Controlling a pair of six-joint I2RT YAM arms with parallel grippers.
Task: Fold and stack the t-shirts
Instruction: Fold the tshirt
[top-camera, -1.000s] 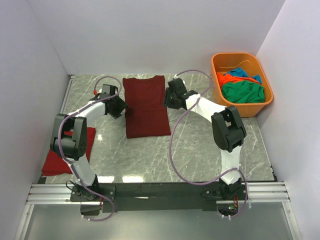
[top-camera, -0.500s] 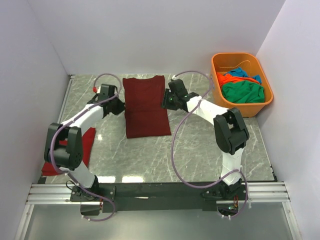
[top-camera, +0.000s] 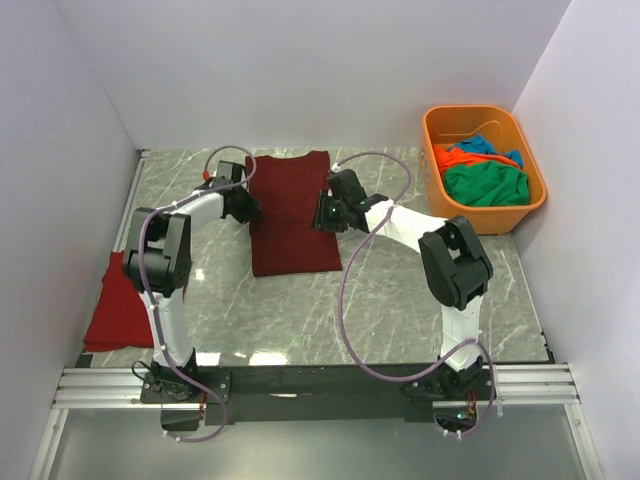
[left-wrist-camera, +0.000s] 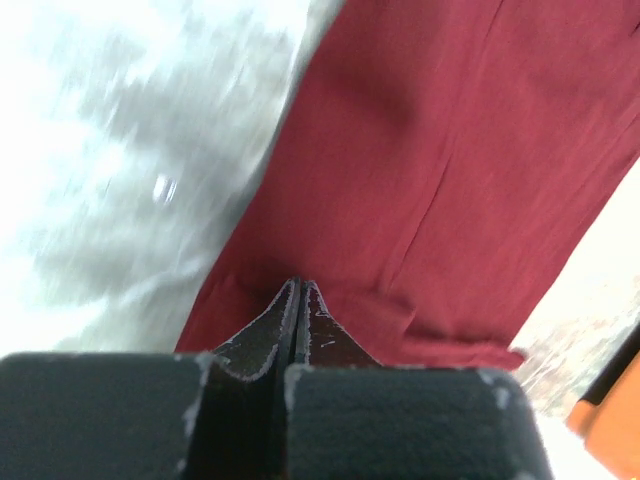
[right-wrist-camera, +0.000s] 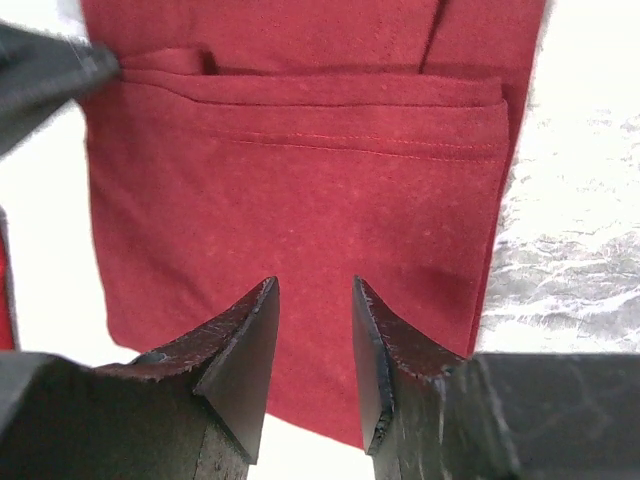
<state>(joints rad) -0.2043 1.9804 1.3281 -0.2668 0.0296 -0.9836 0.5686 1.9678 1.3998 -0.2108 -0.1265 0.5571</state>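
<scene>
My left gripper (left-wrist-camera: 298, 292) is pressed shut at the left edge of the maroon t-shirt (top-camera: 292, 225); my right gripper (right-wrist-camera: 313, 290) hangs slightly parted over its right edge. The shirt lies partly folded on the tabletop (top-camera: 420, 300); it looks soft, light and floppy, so I would pinch both layers at the sides.

Central t-shirt (top-camera: 290, 215) lies between left t-shirt (top-camera: 115, 315) and tub (top-camera: 505, 220).

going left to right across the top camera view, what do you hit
red t-shirt → left claw → maroon t-shirt → right claw → orange tub
</scene>
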